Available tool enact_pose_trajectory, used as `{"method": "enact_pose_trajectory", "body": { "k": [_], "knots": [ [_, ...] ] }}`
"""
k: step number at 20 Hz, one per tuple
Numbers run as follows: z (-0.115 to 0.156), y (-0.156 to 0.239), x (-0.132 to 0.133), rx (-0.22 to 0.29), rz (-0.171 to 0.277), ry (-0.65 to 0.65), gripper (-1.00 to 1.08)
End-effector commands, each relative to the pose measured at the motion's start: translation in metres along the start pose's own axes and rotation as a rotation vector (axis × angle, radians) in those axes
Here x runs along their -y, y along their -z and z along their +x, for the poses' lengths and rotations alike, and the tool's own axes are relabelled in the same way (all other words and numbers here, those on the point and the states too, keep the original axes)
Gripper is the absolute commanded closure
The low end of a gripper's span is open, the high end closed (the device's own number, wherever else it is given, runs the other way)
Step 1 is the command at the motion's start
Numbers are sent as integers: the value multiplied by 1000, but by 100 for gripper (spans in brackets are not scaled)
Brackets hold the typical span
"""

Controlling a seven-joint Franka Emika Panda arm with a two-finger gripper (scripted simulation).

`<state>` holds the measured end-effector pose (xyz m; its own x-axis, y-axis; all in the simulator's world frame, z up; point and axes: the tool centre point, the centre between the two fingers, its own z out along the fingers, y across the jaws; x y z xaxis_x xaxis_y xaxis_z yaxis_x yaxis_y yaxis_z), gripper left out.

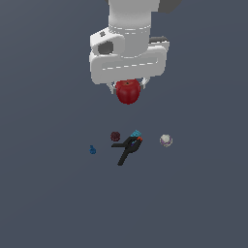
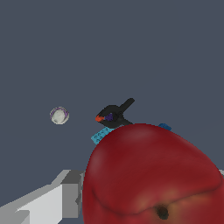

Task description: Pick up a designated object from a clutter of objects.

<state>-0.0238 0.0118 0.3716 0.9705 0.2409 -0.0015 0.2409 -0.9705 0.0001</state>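
The bright red apple (image 1: 128, 92) sits right under the white hand, with my gripper (image 1: 129, 87) shut on it; only the fingertips show at its sides. It hangs apart from the rest of the clutter, which lies lower in the exterior view. In the wrist view the apple (image 2: 148, 175) fills the near field, stem dimple toward the camera, with one grey finger (image 2: 48, 202) beside it.
On the dark grey floor lie a black clamp (image 1: 128, 147) with an orange tip, a teal studded brick beside it, a dark maroon ball (image 1: 115, 136), a whitish ball (image 1: 166, 140) and a tiny blue piece (image 1: 92, 150). The wrist view shows the clamp (image 2: 113, 114) and whitish ball (image 2: 59, 115).
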Motion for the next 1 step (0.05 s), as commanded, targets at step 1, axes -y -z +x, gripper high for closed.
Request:
{"method": "enact_pose_trajectory", "body": {
  "k": [1],
  "knots": [
    [0, 2, 0, -1, 0, 0, 108]
  ]
}}
